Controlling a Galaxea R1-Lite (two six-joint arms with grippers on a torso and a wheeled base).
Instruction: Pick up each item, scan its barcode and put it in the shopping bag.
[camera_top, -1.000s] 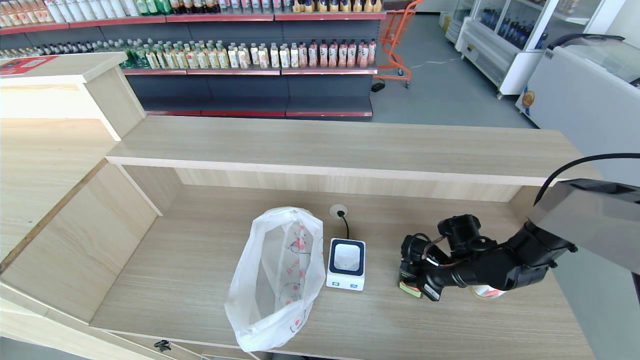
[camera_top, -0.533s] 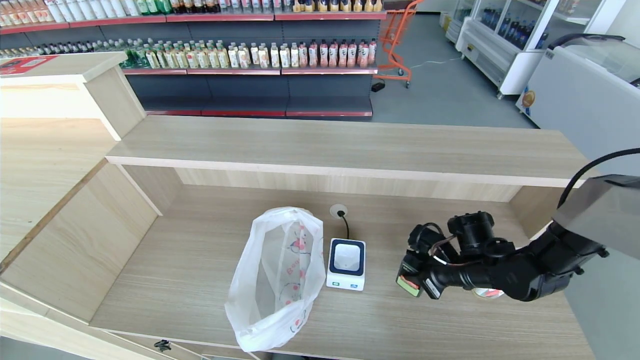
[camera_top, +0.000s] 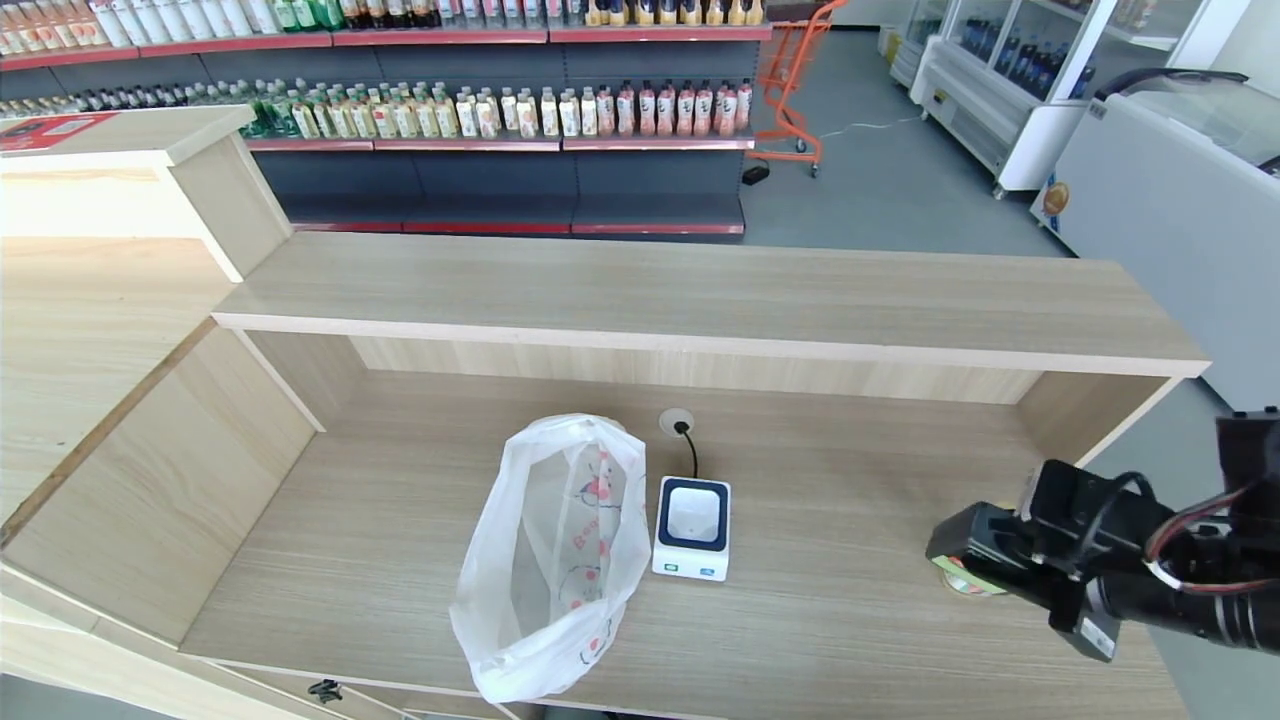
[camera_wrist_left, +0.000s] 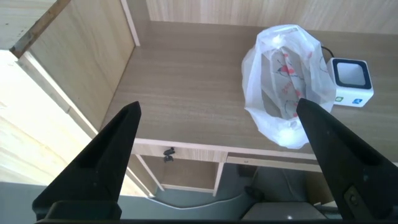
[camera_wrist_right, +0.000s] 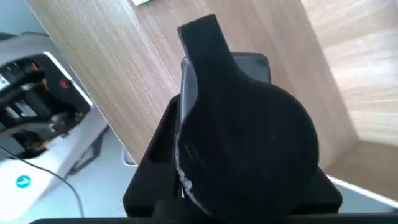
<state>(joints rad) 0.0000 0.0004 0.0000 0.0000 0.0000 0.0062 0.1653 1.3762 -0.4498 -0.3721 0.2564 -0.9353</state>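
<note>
- White bag (camera_top: 550, 560) lies just beside scanner (camera_top: 692, 527) on counter (camera_top: 850, 620).
- Left gripper (camera_wrist_left: 217, 104) gapes wide, empty.
- Right gripper (camera_top: 962, 552) over counter's right end; it holds an item.

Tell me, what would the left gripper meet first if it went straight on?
Likely the counter's upright back panel, not the bag itself; depth is hard to judge.

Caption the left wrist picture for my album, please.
Open left pincer looks down on the counter: shopping bag beside the scanner.
</note>
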